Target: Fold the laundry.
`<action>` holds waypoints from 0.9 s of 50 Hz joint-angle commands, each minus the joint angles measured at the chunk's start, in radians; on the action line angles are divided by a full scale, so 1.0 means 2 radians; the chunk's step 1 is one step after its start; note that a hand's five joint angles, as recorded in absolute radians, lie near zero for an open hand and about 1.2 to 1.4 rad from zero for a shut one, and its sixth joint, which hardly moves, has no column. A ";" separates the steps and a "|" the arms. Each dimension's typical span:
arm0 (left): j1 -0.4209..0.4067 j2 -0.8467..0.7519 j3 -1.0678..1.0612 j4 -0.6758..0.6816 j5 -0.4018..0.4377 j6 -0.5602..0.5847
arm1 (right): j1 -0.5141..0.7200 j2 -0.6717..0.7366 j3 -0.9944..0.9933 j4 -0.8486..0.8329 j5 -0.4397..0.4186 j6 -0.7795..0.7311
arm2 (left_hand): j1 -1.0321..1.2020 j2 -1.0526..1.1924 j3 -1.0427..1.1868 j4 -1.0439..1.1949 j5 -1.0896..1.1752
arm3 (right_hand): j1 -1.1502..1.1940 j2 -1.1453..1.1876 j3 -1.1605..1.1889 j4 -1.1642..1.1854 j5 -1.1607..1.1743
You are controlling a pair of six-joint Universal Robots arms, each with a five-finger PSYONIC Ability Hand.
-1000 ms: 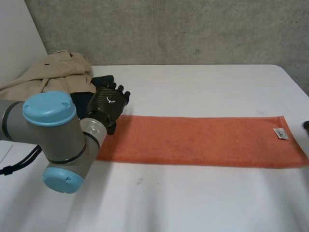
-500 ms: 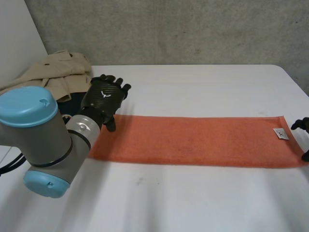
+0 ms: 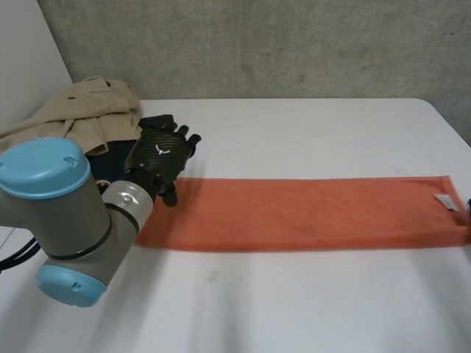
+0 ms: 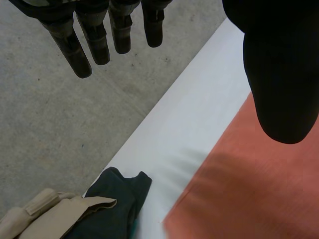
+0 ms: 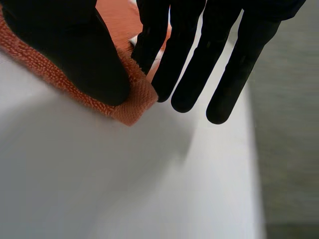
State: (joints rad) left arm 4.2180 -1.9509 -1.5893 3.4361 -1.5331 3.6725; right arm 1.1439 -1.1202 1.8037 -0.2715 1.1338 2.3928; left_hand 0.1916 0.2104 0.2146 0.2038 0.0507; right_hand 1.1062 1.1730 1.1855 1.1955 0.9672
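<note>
Fingers (image 4: 71, 47) of the left hand (image 3: 160, 156) hang straight and a little spread, well apart from the thumb, with nothing between them. In the head view this hand hovers above the far corner of the orange towel's (image 3: 294, 213) nine o'clock end. At the hand's ten o'clock a beige garment (image 3: 81, 110) lies crumpled at the worktop's (image 3: 294, 132) far left corner, with a dark garment (image 4: 119, 199) tucked partly under it and just beside the hand. The towel lies flat and lengthwise across the middle of the worktop, running from nine o'clock to three o'clock. Its near long edge looks slightly raised, and a small white label (image 3: 447, 201) sits near its three o'clock end. In the right wrist view, the right hand (image 5: 75, 50) has its thumb pressed on a corner of the towel. The nearest of its straight fingers (image 5: 179, 64) meets the cloth from the other side, so the corner is pinched between them just above the bare worktop.
</note>
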 commanded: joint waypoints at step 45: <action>0.040 0.082 -0.036 0.002 0.001 -0.058 | 0.562 0.066 -0.190 0.002 0.100 0.004 | -0.009 -0.018 -0.020 -0.015 -0.025 | -0.466 -0.499 -0.505 -0.510 -0.484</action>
State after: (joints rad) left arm 4.3042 -1.7836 -1.6758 3.4368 -1.5310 3.5563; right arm 2.3103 -0.8754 1.3655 -0.3439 1.1386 2.2361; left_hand 0.1916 0.2104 0.2146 0.2038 0.0507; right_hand 0.2567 0.2606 0.2768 0.2771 0.0908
